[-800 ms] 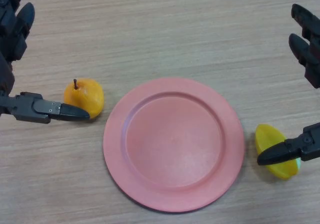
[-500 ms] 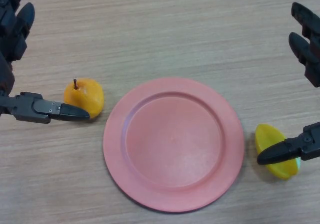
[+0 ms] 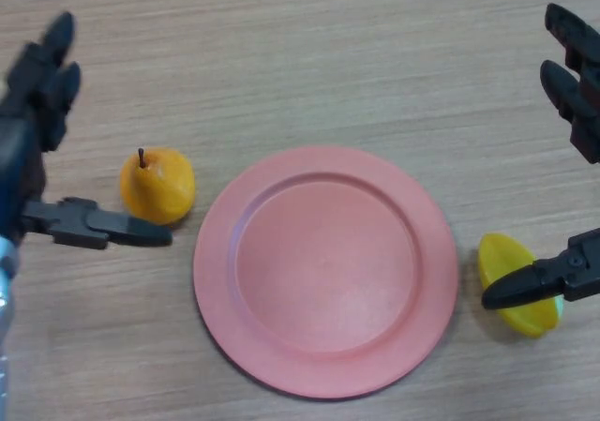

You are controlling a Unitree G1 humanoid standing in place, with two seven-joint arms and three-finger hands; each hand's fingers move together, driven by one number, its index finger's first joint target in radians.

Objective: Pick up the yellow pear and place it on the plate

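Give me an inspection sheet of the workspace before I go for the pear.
Surface: wooden table, light grain.
Job's things: yellow pear upright, stem up, left of the pink plate, not on it; plate holds nothing.
Clutter: yellow lemon-like fruit right of the plate.
Hands: left hand open to the left of the pear, thumb just below it, no grip; right hand open, thumb over the yellow fruit.
Cables: nothing seen.
Surroundings: nothing seen beyond the table.
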